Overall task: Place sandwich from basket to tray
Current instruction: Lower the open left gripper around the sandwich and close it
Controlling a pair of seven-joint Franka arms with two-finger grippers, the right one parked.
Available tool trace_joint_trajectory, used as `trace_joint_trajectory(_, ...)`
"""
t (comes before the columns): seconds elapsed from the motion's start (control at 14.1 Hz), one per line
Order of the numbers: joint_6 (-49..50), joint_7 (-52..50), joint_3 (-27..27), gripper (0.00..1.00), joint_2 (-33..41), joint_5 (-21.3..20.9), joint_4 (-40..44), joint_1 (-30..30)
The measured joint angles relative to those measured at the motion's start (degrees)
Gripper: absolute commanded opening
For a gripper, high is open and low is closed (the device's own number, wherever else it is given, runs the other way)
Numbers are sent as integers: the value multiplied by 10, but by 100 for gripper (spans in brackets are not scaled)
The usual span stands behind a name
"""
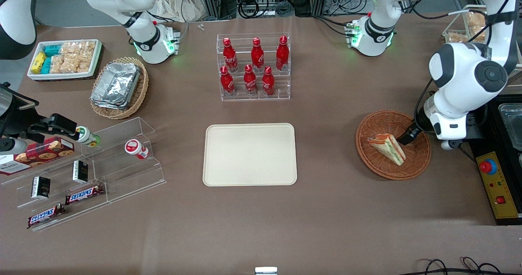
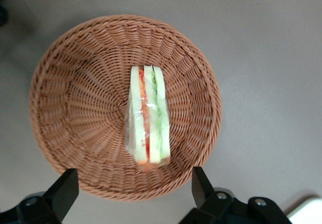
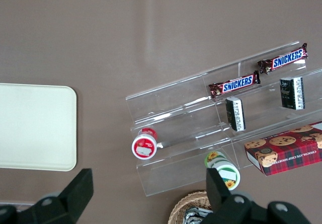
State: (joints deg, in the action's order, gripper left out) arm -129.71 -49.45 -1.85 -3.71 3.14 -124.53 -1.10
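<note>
Clearly soft and light, the one sandwich [image 2: 148, 118] stands on edge in the one basket [image 2: 75, 93], film-wrapped and probably slippery; take it gently across its two bread faces. The gripper [image 2: 132, 191] hovers above it, fingers [image 2: 201, 183] spread wide. One tray [image 1: 250, 154] waits bare on the tabletop [image 1: 326, 218].

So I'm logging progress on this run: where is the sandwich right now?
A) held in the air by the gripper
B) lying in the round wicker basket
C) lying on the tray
B: the sandwich lies in the basket, with the open gripper above it and the tray bare.
</note>
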Motion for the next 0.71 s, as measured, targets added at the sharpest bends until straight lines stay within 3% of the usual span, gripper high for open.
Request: trace_joint_trajectory(0.71,-76,-59,-2,100,-85,2,-4,-11)
